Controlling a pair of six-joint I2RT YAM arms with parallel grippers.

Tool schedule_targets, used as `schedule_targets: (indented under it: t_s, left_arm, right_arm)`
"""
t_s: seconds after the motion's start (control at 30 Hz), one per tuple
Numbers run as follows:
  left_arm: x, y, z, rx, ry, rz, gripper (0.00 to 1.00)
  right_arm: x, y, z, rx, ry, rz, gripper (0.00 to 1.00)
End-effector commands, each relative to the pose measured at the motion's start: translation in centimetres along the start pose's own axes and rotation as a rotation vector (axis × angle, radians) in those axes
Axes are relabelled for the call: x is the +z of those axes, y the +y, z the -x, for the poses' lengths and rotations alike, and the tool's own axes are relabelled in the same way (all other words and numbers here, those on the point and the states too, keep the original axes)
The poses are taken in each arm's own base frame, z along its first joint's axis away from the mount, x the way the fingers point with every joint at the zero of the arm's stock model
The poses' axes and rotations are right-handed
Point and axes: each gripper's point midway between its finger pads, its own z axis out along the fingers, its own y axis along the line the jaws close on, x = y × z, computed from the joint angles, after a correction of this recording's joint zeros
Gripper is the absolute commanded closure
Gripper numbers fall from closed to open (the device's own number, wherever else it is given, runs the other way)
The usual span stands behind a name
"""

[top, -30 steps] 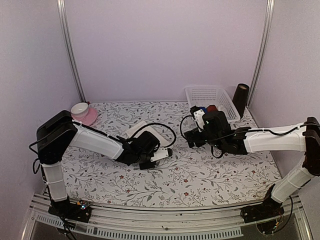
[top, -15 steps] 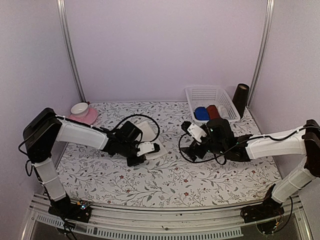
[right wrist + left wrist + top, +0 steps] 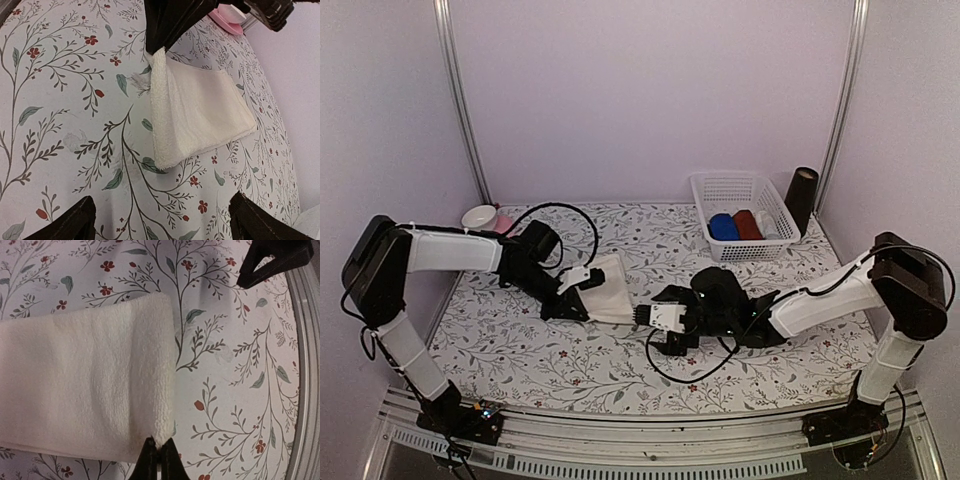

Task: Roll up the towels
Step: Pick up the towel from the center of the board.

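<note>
The flower-printed table (image 3: 620,375) fills the top view. Toward 1 o'clock at its far edge stands a white slotted basket (image 3: 728,178). Inside it the blue towel (image 3: 723,227) lies rolled, touching a dark red roll (image 3: 748,224) on its 3 o'clock side, and a black tumbler (image 3: 802,198) stands upright just beyond the basket's right wall. At 10 o'clock a pink plate (image 3: 502,228) carries a white bowl (image 3: 478,217); what is in the bowl cannot be made out. The cream towel (image 3: 610,290) lies folded flat on the table, a little to 9 o'clock of centre. The left gripper (image 3: 159,455) is clenched tight on the corner of the towel's thick folded edge, pinching the cloth between its dark fingertips. The right gripper (image 3: 162,222) sits at the towel's 4 o'clock with its jaws spread wide, holding nothing; the towel's near corner lies just ahead of them, apart from both fingers (image 3: 75,222).
</note>
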Motion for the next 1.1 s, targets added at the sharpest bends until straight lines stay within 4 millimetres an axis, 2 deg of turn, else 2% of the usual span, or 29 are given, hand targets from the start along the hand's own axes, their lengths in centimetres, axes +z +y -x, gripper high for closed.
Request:
schedule_targets:
  t_s: [0.0, 0.13, 0.27, 0.5, 0.6, 0.73, 0.87, 1.07]
  left_arm:
    - [0.2, -1.3, -0.9, -0.032, 0.002, -0.094, 1.00]
    - [0.8, -1.5, -2.5, -0.046, 0.041, -0.095, 1.00]
    - [1.3, -1.6, -3.8, -0.059, 0.077, -0.095, 1.00]
    - [1.5, -1.8, -5.3, -0.069, 0.113, -0.092, 1.00]
    - [1.5, -1.7, -5.8, -0.075, 0.121, -0.091, 1.00]
    - [1.1, -1.7, -5.8, -0.082, 0.107, -0.095, 1.00]
    - [0.3, -1.3, -5.4, -0.090, 0.070, -0.086, 1.00]
    - [-0.3, -1.1, -5.0, -0.105, 0.033, -0.102, 1.00]
  right_arm:
    - [2.8, 0.1, 0.8, -0.102, 0.001, -0.025, 0.08]
    - [4.8, 0.9, 0.5, -0.135, 0.024, -0.017, 0.14]
    - [6.0, 1.7, 0.7, -0.167, 0.033, -0.009, 0.26]
    - [7.6, 3.8, 0.6, -0.264, 0.055, 0.006, 0.28]
    - [8.3, 4.6, 0.6, -0.309, 0.066, 0.006, 0.34]
    - [9.2, 5.9, 0.3, -0.361, 0.080, 0.024, 0.40]
    - [9.5, 6.1, 0.3, -0.373, 0.080, 0.026, 0.49]
    - [9.6, 6.3, 0.3, -0.372, 0.079, 0.032, 0.73]
